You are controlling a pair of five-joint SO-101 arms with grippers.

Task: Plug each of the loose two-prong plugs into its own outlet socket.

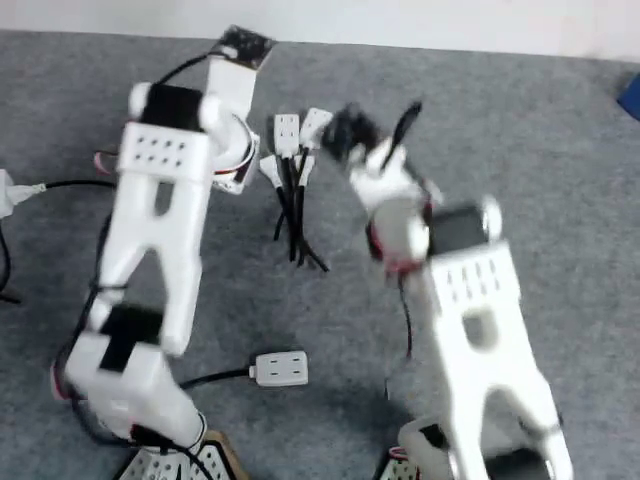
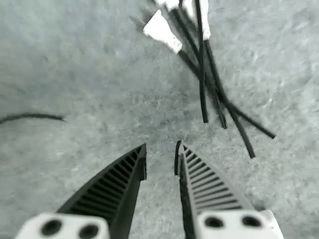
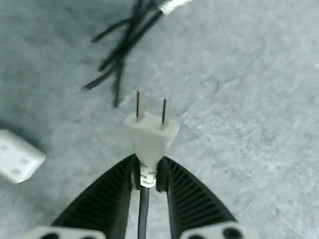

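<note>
Jaws of the right gripper pinch a white two-prong plug at its cord end, its long axis in line with the gripper, prongs pointing straight away from it. The left gripper is slightly parted and empty, near the loose plugs; one outlet socket lies apart.

Held plug: white, two flat prongs pointing away from the right gripper, which clamps its cord end; the black cord runs back between the fingers. Loose plugs: a cluster of white plugs and outlet sockets on the grey carpet, their short black cords crossing and fanning out. Another outlet socket: a white block lying flat, well apart from the cluster.
</note>
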